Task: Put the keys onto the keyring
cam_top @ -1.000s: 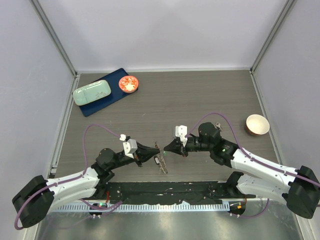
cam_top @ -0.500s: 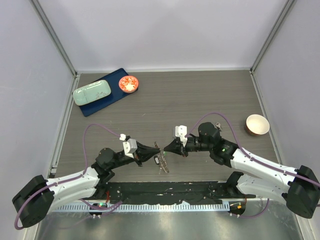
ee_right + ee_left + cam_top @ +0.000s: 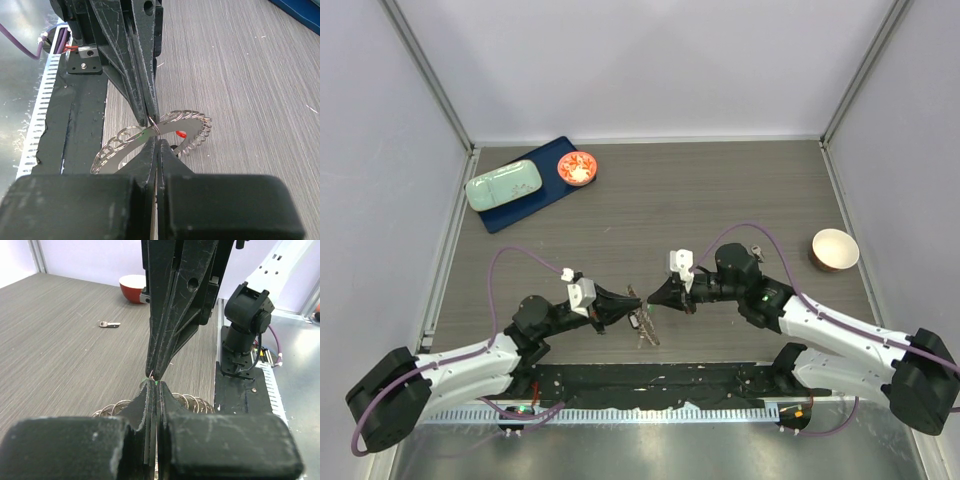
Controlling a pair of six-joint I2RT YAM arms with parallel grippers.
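The keyring (image 3: pixel 150 134), a grey metal ring fringed with small silvery loops, hangs tilted between both grippers well above the table; it also shows in the top view (image 3: pixel 645 326). A red tag (image 3: pixel 181 134) lies by its inner edge. My right gripper (image 3: pixel 157 141) is shut beside the keyring, with a speck of green tag at its tip. My left gripper (image 3: pixel 155 385) is shut, tip to tip with the right one; its fingers (image 3: pixel 145 95) pinch a small loop at the ring's top edge. The green key itself is hidden.
A loose small key (image 3: pixel 109 324) lies on the wood table beyond the grippers, near a red bowl (image 3: pixel 132 287), which sits at the right in the top view (image 3: pixel 834 249). A blue tray (image 3: pixel 556 150) with a mint case and a red dish is at the back left.
My left gripper has edged slightly right toward the right gripper, and the hanging keyring has swung a little. Both stay shut.
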